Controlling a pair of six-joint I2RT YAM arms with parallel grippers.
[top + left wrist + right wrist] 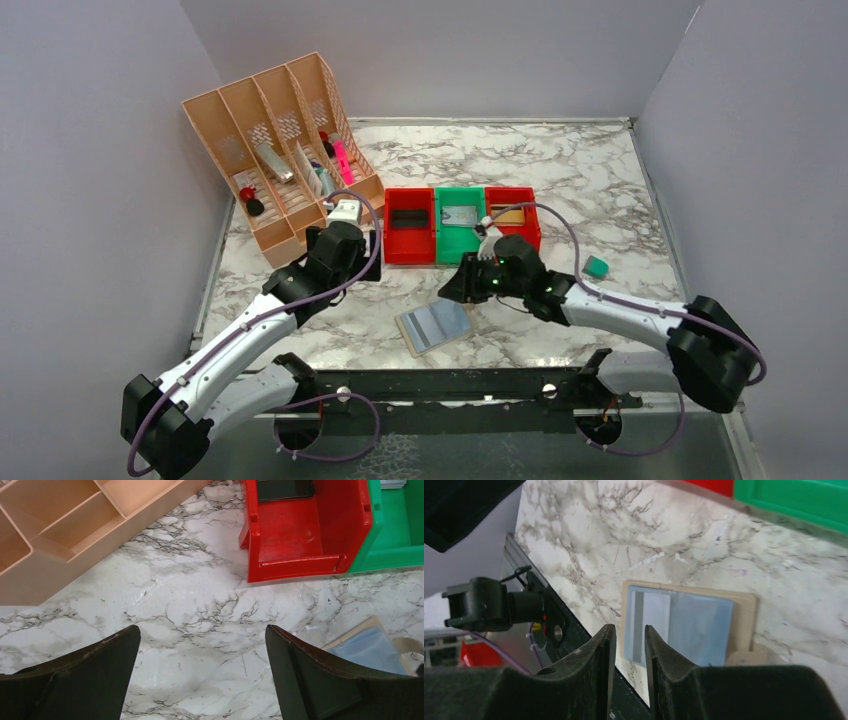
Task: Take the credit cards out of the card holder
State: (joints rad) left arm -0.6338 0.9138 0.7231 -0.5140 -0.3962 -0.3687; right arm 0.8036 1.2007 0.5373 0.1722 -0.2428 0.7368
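The card holder [435,325] lies open and flat on the marble table near the front edge, tan at the border with pale blue-grey panels facing up. It also shows in the right wrist view [689,625] and at the right edge of the left wrist view [370,642]. My right gripper [452,287] hovers above the holder's back right part; its jaws [630,630] stand a narrow gap apart with nothing between them. My left gripper [368,255] is wide open and empty [202,630] over bare marble, left of the holder and in front of the left red bin.
Three small bins stand in a row behind the holder: red [409,255], green [459,248] and red [525,195], each with a card-like item inside. A peach desk organizer [270,150] stands at the back left. A small teal object [597,266] lies at the right. A black rail [450,385] runs along the front edge.
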